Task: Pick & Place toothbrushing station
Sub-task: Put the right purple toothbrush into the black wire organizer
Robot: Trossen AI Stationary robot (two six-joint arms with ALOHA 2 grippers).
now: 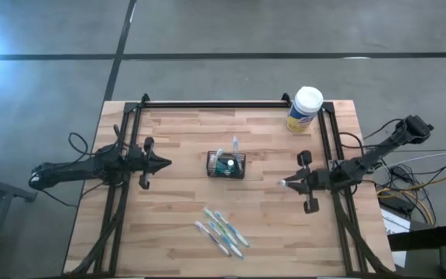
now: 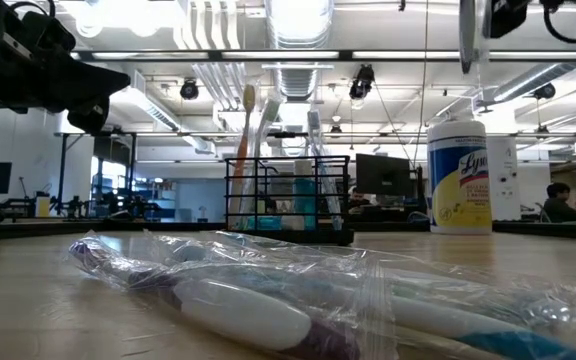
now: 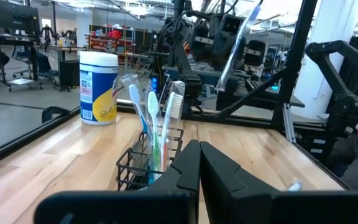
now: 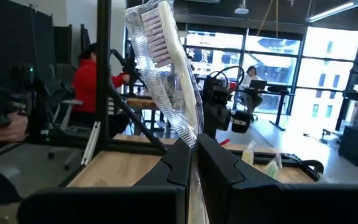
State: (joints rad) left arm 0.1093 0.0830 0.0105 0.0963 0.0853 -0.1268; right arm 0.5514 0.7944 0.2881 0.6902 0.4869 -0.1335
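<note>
The toothbrushing station (image 1: 226, 164) is a small black wire-mesh holder standing on its base at the table's middle, with several toothbrushes upright in it; it also shows in the low view (image 2: 288, 200) and the left wrist view (image 3: 143, 163). My left gripper (image 1: 165, 163) is shut and empty, hovering left of the holder. My right gripper (image 1: 285, 184) is right of the holder, shut on the clear plastic wrapper (image 4: 166, 56) of a toothbrush. Several wrapped toothbrushes (image 1: 223, 230) lie flat on the table near its near edge. My right gripper pinches the wrapped toothbrush's clear wrapper between its two fingers. The fingers come level from the table's right side and lie across the wrapper. The brush stands nearly upright, its bristle head (image 4: 160, 28) above the fingers, clear of the table.
A white-lidded, yellow-labelled canister (image 1: 306, 108) stands at the far right of the table. Black frame rails run along the left, right and far edges (image 1: 207, 104). Bare wood lies between the holder and each gripper. A person in red (image 4: 89, 87) sits beyond the table.
</note>
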